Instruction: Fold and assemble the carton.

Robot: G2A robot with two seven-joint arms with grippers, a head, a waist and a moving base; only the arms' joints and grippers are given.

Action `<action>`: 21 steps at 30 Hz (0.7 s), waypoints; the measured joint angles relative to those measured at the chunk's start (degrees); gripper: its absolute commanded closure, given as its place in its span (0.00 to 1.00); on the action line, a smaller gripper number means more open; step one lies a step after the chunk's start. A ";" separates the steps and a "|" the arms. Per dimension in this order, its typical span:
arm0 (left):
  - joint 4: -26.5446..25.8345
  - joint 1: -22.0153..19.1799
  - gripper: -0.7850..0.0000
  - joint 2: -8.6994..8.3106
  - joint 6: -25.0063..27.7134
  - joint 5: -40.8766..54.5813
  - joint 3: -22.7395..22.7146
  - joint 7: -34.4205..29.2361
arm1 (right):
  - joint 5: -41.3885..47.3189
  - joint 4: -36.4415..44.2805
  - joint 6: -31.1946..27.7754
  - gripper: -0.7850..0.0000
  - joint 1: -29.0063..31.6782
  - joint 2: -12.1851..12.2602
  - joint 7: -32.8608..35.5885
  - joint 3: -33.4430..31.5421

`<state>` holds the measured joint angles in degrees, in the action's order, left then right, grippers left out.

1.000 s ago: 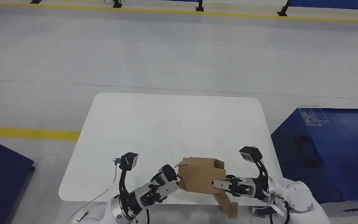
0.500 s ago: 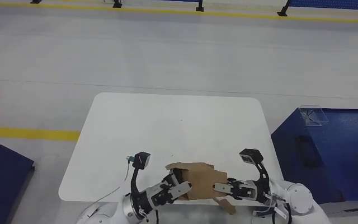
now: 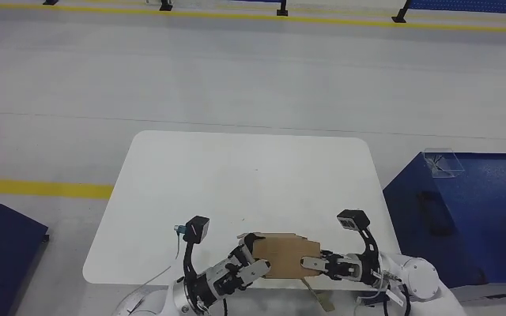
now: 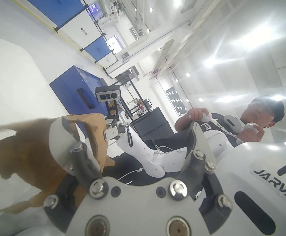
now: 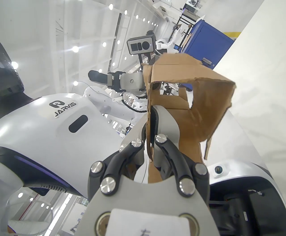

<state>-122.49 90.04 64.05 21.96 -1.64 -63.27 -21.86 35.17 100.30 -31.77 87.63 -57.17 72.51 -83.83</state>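
Grey floor [image 3: 237,71] had a yellow line [image 3: 47,188] at left & another [image 3: 316,19] along the far side. White round-cornered table [image 3: 237,174] stood mid-room. Dark-blue cabinet [image 3: 443,213] sat just beside its right edge w/ a clear plastic piece [image 3: 443,162] on top; another blue unit [image 3: 16,237] at left. Blue-&-white partitions [image 4: 73,20] and a black rack [image 4: 131,89] stood further back. Rows of round ceiling lamps [image 5: 75,49] were lit, strong glare overhead

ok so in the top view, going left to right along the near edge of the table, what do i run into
left tool → carton → right tool → blue cabinet, which stands off the table's right side
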 measured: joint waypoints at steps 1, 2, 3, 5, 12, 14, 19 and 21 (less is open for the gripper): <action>-0.05 0.18 0.00 0.04 0.12 -0.72 -0.11 0.88 | 0.20 -0.20 0.05 1.00 -0.12 0.03 0.05 0.05; -0.13 0.32 0.00 0.08 0.34 -1.28 -0.18 1.66 | 0.26 -0.36 0.06 1.00 -0.20 0.04 0.06 0.13; -0.19 0.44 0.00 0.12 0.74 -1.89 -0.20 2.43 | 0.23 -0.51 0.06 1.00 -0.28 0.05 0.06 0.25; -0.23 0.79 0.00 0.20 1.53 -3.38 -0.06 3.71 | -0.12 -0.78 0.03 1.00 -0.47 0.07 0.03 0.61; -0.55 0.97 0.00 0.36 3.21 -5.27 1.85 2.76 | 0.00 -1.72 1.11 1.00 -1.10 0.07 0.00 1.86; -0.51 0.99 0.00 0.48 3.74 -6.53 1.85 4.32 | 1.50 -2.20 2.41 1.00 -1.53 0.01 -0.77 2.06; -2.36 2.94 0.00 0.78 8.11 -7.53 -0.26 13.22 | 11.09 -4.89 9.23 1.00 -3.35 -0.17 -1.56 1.90; -3.00 4.58 0.00 0.77 11.66 -6.70 -1.45 16.28 | 15.75 -6.43 13.16 1.00 -4.46 -0.23 -0.53 1.91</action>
<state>-125.49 94.63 64.81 33.62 -8.34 -64.72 -5.58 50.93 93.86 -18.61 83.17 -57.40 71.98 -81.93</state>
